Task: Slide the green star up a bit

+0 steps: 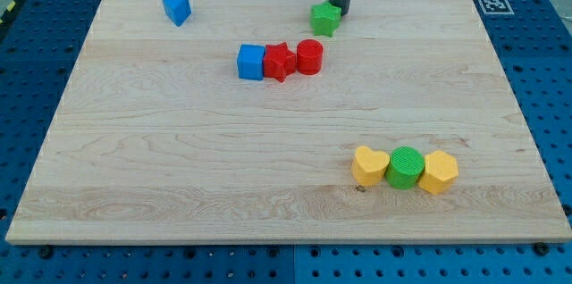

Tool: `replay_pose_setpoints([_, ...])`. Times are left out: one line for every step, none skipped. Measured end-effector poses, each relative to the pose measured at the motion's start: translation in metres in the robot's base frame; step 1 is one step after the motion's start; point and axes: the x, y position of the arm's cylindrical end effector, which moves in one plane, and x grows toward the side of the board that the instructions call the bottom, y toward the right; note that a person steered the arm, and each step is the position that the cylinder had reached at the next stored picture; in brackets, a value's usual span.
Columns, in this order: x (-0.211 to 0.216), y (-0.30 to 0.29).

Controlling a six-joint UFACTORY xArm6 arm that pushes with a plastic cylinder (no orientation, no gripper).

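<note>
The green star [325,19] lies near the view's top, right of the middle of the wooden board [179,159]. My tip [340,10] stands just above and to the right of the star, touching or almost touching its upper right edge. The dark rod rises out of the view's top.
A blue cube [251,61], a red star [279,61] and a red cylinder [309,56] sit in a row below and left of the green star. A blue triangular block [177,7] lies at the top left. A yellow heart [369,166], a green cylinder [405,167] and a yellow hexagon [438,172] form a row at the bottom right.
</note>
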Motion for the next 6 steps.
replay_pose_setpoints([0.008, 0.056])
replay_pose_setpoints([0.049, 0.072])
replay_pose_setpoints([0.059, 0.035])
replay_pose_setpoints([0.058, -0.032])
replay_pose_setpoints([0.054, -0.043])
replay_pose_setpoints([0.054, -0.043])
